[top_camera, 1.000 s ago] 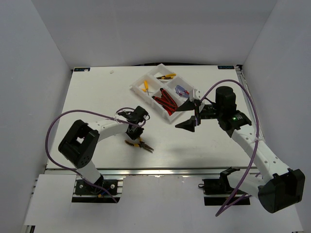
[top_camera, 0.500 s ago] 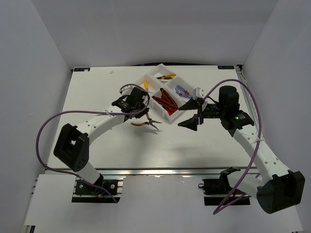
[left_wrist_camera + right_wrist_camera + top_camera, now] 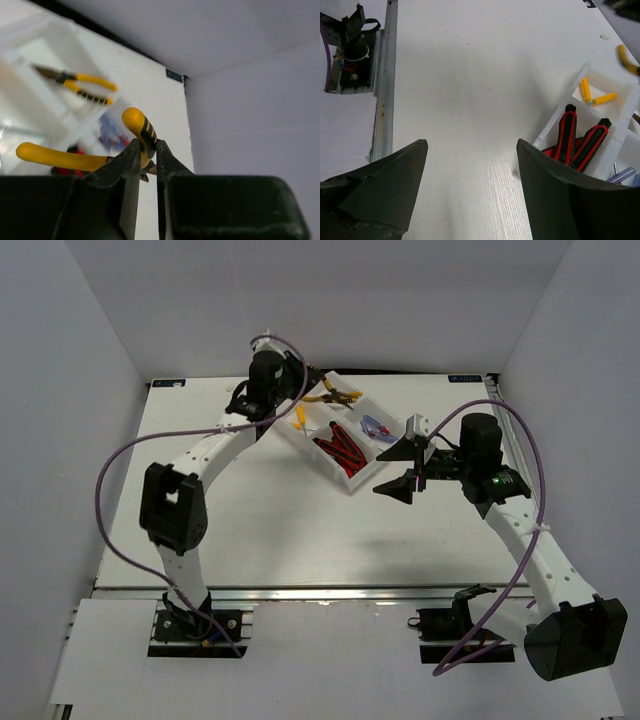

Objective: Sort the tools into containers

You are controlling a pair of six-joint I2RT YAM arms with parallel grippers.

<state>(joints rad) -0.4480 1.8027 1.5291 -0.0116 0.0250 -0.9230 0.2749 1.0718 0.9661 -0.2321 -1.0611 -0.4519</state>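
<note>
pliers point(image 3: 60, 156) — yellow handles, black stripes | left end effector point(image 3: 148, 148) clamped on

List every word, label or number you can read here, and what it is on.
No text is legible.
Dark sticker at the table's far right corner: too small to read; blurred in the left wrist view.
Second sticker at the far left corner: too small to read.
Pliers in the left gripper: no lettering visible.

Wide-apart fingers point(image 3: 555, 200) hang near two utility knives point(image 3: 567, 136) lying in the tray point(image 3: 555, 116).
</note>
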